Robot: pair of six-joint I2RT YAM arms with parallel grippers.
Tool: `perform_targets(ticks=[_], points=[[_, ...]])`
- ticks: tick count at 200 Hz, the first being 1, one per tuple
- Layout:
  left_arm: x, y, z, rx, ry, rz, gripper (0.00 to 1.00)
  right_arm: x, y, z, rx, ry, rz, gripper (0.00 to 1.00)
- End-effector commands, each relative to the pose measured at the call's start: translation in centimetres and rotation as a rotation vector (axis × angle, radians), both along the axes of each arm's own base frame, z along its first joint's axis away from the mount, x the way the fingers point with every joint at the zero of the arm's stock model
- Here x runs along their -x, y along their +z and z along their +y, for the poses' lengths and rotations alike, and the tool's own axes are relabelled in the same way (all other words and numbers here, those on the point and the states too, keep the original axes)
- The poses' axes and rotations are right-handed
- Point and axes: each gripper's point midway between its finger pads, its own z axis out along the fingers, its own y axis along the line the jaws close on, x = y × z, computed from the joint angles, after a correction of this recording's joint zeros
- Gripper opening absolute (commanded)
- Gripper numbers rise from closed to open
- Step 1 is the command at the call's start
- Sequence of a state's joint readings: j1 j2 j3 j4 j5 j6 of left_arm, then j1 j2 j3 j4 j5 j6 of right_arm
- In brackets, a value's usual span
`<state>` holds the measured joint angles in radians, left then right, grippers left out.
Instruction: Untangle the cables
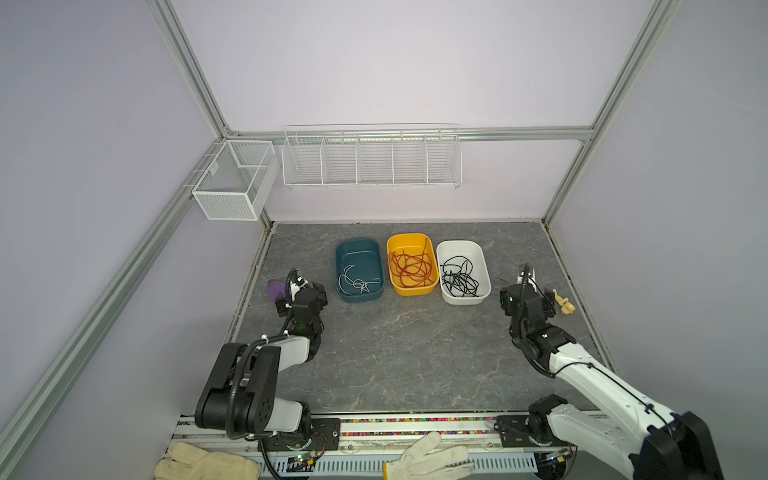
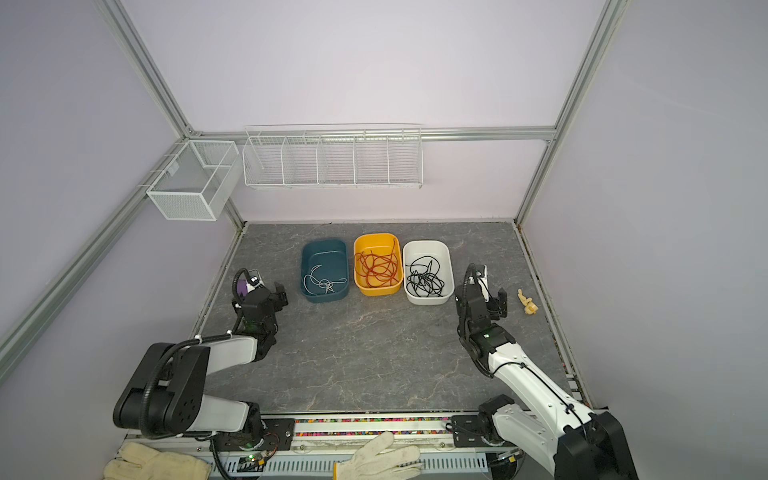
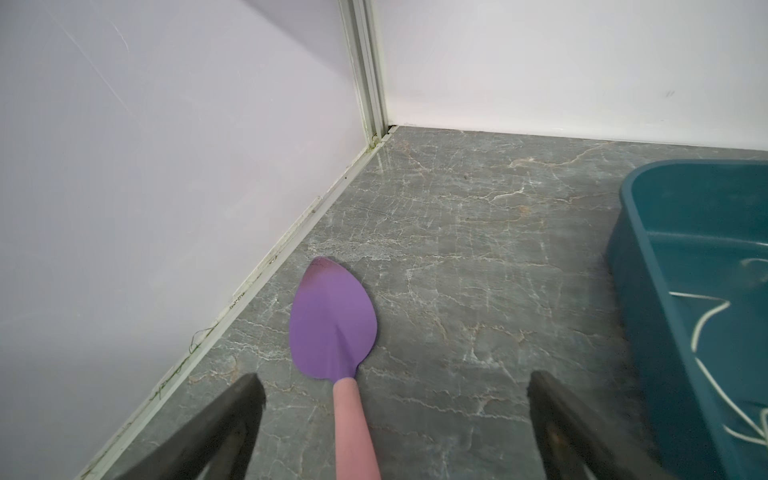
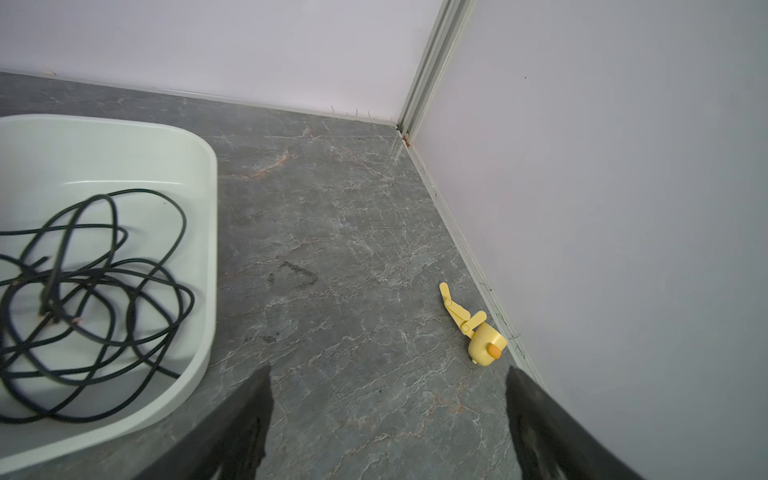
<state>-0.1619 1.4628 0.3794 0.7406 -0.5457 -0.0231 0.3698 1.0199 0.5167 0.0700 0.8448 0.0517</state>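
Observation:
The cables lie sorted in three bins at the back of the table. White cables (image 1: 357,284) (image 3: 702,328) lie in a teal bin (image 1: 358,241). Red-orange cables (image 1: 411,268) fill a yellow bin (image 1: 409,237). Black cables (image 1: 459,276) (image 4: 104,282) coil in a white bin (image 1: 459,243). My left gripper (image 1: 297,291) (image 3: 395,380) hovers open to the left of the teal bin, holding nothing. My right gripper (image 1: 527,291) (image 4: 388,374) stands open to the right of the white bin, with only bare table between its fingers.
A purple spatula with a pink handle (image 3: 332,320) lies on the table under the left gripper, near the left wall. A small yellow toy (image 4: 482,340) lies by the right wall. White wire baskets (image 1: 372,160) hang on the back wall. Work gloves (image 1: 428,457) lie at the front rail.

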Motion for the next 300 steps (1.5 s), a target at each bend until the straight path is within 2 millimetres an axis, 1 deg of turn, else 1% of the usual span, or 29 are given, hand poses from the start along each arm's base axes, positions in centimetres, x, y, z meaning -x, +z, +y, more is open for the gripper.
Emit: perform_targets(ticks=[1,6,14,22,41,53,62,64,69,81,91,104,114,137,148,153,156,161,167,177,182,192,207,223,238,300], points=[[-1.3,1.1,0.0,0.043,-0.018,-0.100,0.99,-2.0,0.7,-0.8,-0.062,-0.012,-0.161,0.89],[-1.5,0.9,0.0,0.043,-0.022,-0.095,0.99,-2.3,-0.2,-1.0,-0.064,-0.008,-0.157,0.89],[-1.7,0.8,0.1,0.049,-0.026,-0.087,0.99,-2.8,-1.0,-1.2,-0.068,-0.011,-0.176,0.89],[-1.8,0.7,0.1,0.056,-0.028,-0.081,0.99,-3.3,-1.3,-1.2,-0.058,-0.002,-0.196,0.89],[-1.9,0.8,0.3,0.065,-0.028,-0.084,0.99,-4.5,-2.9,-1.0,-0.009,0.050,-0.200,0.89],[-1.8,0.7,0.3,0.065,-0.028,-0.085,0.98,-4.7,-4.6,-1.6,-0.029,0.036,-0.204,0.89],[-1.8,0.7,0.3,0.063,-0.029,-0.088,0.99,-5.1,-4.9,-1.4,-0.032,0.048,-0.219,0.89],[-1.8,0.7,0.3,0.064,-0.030,-0.089,0.99,-5.1,-4.9,-2.1,-0.029,0.031,-0.218,0.89],[-1.9,0.8,0.3,0.062,-0.030,-0.092,0.99,-5.4,-5.2,-2.3,-0.028,0.029,-0.196,0.89],[-1.8,0.8,0.3,0.059,-0.033,-0.102,0.99,-6.2,-6.1,-2.1,-0.084,0.065,-0.126,0.89],[-1.8,0.8,0.3,0.058,-0.035,-0.105,0.98,-6.8,-6.6,-2.7,-0.141,0.087,-0.110,0.89],[-1.8,0.8,0.2,0.059,-0.036,-0.104,0.98,-7.4,-7.3,-2.8,-0.193,0.108,-0.059,0.89],[-1.8,0.8,0.3,0.057,-0.034,-0.104,0.99,-7.7,-7.3,-2.8,-0.193,0.113,-0.062,0.89],[-1.8,0.8,0.2,0.056,-0.038,-0.107,0.99,-7.7,-7.3,-2.8,-0.192,0.114,-0.059,0.89],[-1.8,0.8,0.2,0.055,-0.038,-0.106,0.99,-7.4,-7.4,-2.0,-0.191,0.157,-0.063,0.89],[-1.8,0.8,0.2,0.055,-0.039,-0.108,0.98,-7.3,-7.6,-1.5,-0.202,0.193,-0.079,0.89],[-1.7,0.8,0.2,0.054,-0.039,-0.107,0.99,-7.0,-8.1,-1.4,-0.206,0.204,-0.085,0.89],[-1.7,0.8,0.2,0.052,-0.039,-0.107,0.99,-6.8,-7.6,-1.5,-0.183,0.211,-0.161,0.89],[-1.8,0.8,0.2,0.053,-0.039,-0.110,0.99,-6.5,-7.3,-1.7,-0.175,0.207,-0.202,0.89],[-1.8,0.8,0.2,0.053,-0.040,-0.110,0.99,-6.1,-7.8,-1.8,-0.202,0.192,-0.138,0.89],[-1.8,0.8,0.1,0.054,-0.041,-0.110,0.99,-6.3,-7.9,-1.7,-0.205,0.190,-0.118,0.88],[-1.8,0.9,0.2,0.052,-0.039,-0.111,0.99,-7.2,-7.9,-1.7,-0.181,0.198,-0.134,0.88],[-1.8,0.8,0.2,0.053,-0.039,-0.110,0.99,-7.1,-8.2,-1.7,-0.205,0.191,-0.087,0.89],[-1.8,0.8,0.2,0.053,-0.039,-0.110,0.99,-7.2,-7.9,-1.7,-0.196,0.197,-0.120,0.89],[-1.8,0.8,0.2,0.053,-0.040,-0.110,0.99,-7.0,-8.1,-1.7,-0.206,0.197,-0.099,0.89],[-1.8,0.9,0.1,0.053,-0.041,-0.112,0.99,-7.1,-8.0,-1.7,-0.200,0.195,-0.107,0.89]])
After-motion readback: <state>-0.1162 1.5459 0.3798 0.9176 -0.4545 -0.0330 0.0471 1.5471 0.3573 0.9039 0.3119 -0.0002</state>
